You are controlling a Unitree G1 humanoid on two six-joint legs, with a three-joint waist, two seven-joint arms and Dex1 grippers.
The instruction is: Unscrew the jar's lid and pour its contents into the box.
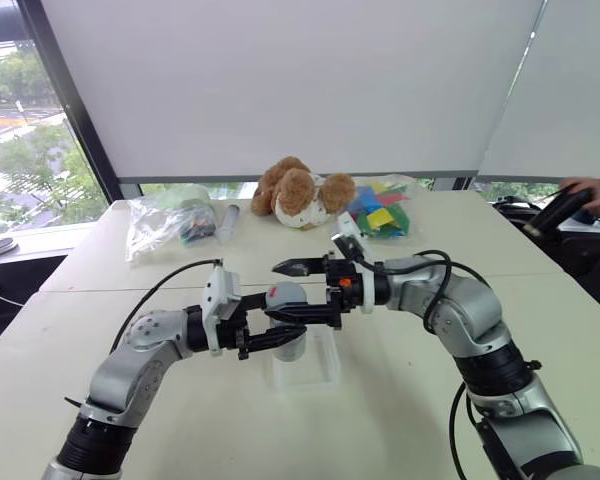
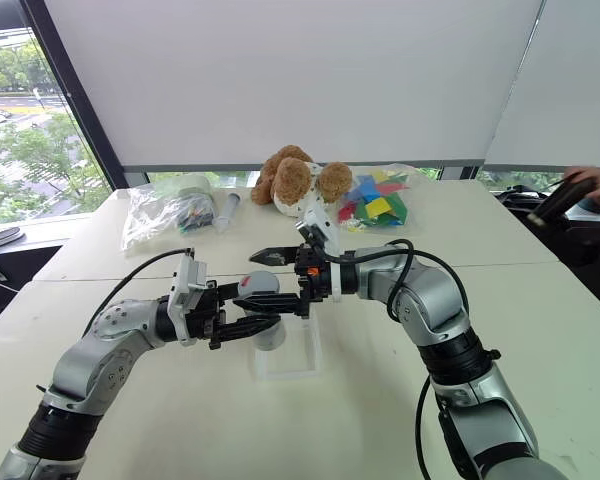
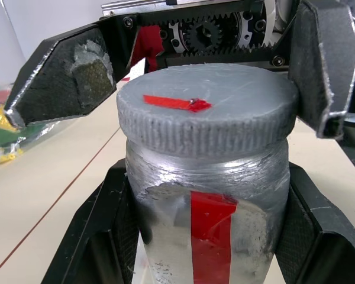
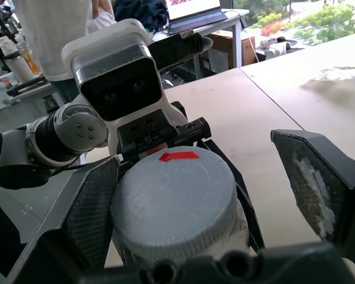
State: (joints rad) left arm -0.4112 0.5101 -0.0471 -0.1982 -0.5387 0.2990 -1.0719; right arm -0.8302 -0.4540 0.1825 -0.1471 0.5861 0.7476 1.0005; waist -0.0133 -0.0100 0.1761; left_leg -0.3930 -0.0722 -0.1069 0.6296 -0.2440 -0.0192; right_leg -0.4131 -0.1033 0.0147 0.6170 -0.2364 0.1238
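Note:
The silvery-grey jar (image 3: 208,231) with a red label strip is held above the clear plastic box (image 1: 326,376) on the table. My left gripper (image 1: 272,340) is shut on the jar's body, one finger on each side. The grey ribbed lid (image 3: 207,112), marked with a red strip, sits on the jar. Coming in from the right, my right gripper (image 1: 279,292) is open, its fingers (image 4: 89,207) straddling the lid; one pad is close beside the rim, the other stands well apart. The contents are hidden inside the jar.
A brown and white plush dog (image 1: 300,190), a bag of colourful pieces (image 1: 382,212) and clear plastic bags (image 1: 168,222) lie along the table's far edge. A person's hand (image 1: 592,198) holds a black controller at the far right.

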